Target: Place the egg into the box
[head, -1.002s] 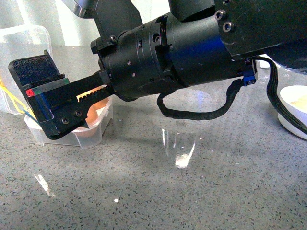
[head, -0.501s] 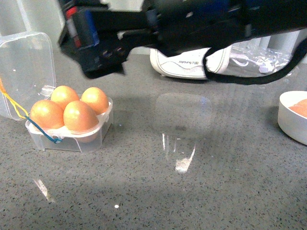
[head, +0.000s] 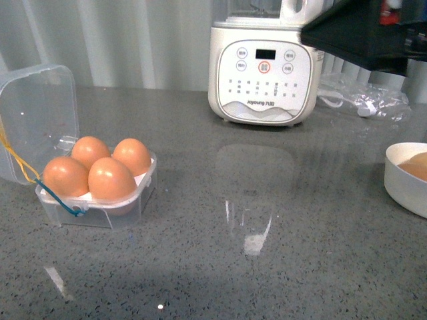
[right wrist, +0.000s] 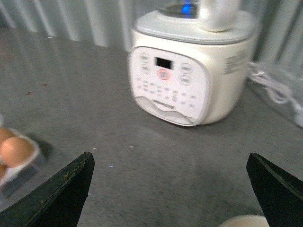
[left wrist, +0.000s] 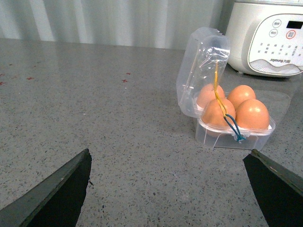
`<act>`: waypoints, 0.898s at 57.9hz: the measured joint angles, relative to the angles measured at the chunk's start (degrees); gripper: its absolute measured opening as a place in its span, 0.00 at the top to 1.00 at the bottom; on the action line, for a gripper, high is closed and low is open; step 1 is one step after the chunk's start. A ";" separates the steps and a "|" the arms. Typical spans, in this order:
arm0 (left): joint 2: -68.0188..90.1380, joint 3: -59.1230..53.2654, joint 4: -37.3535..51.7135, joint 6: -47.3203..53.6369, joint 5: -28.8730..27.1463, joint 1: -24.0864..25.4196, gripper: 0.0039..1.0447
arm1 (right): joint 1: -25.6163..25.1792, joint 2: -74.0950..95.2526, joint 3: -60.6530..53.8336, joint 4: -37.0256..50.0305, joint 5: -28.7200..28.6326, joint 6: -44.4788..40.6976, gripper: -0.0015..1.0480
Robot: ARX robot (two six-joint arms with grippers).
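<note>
Moved: right hand (right wrist: 169, 158) has lifted clear of the box (head: 100, 213) and now hangs dark at 1 o'clock in the front view, unmasking the eggs it covered a second ago.
Right: fingers spread wide with nothing between them, facing the white appliance (right wrist: 189, 80).
Left: left hand (left wrist: 168, 153) is likewise spread and empty, low over the desk (left wrist: 94, 104), looking toward the box.
Egg: egg (head: 111, 179), the nearest of four alike, is seated in the box at 9 o'clock; every cup looks filled.
Lid: lid (head: 37, 113) stands open behind the eggs, with the yellow and blue cord loops (head: 63, 200) trailing over the front wall.
Farther out: appliance at 12 o'clock; white bowl (head: 405, 190) at 3 o'clock, holding at least one more egg.
Stage: placing looks done.
Risk: the case looks light and its lid stands tall, so a hand sweeping back across could clip the lid and drag or tip the box. Closing it over a trapped cord could press on a shell.
</note>
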 joint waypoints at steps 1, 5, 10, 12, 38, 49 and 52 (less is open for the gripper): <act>0.00 0.00 0.00 0.00 0.00 0.00 0.06 | -0.85 -0.90 -0.68 0.24 0.90 -0.35 0.07; 0.00 0.00 0.00 0.00 0.00 0.00 0.06 | -3.41 -3.76 -2.91 1.27 3.50 -1.66 0.07; 0.00 0.00 0.00 0.00 -0.02 0.00 0.06 | -8.74 -8.72 -7.30 4.94 9.55 -6.21 0.07; 0.00 0.00 0.00 0.00 0.00 0.00 0.06 | -10.71 -9.97 -8.83 6.40 11.28 -7.50 0.07; -0.02 0.00 0.00 0.00 0.00 0.00 0.06 | -23.47 -20.61 -29.75 16.52 1.22 -0.50 0.50; -0.02 0.00 0.00 0.00 0.00 0.00 0.06 | -18.49 -28.00 -34.53 13.94 6.27 0.79 0.84; -0.02 0.00 0.00 0.00 -0.02 0.00 0.06 | -17.42 -29.73 -35.39 13.09 7.30 0.85 0.93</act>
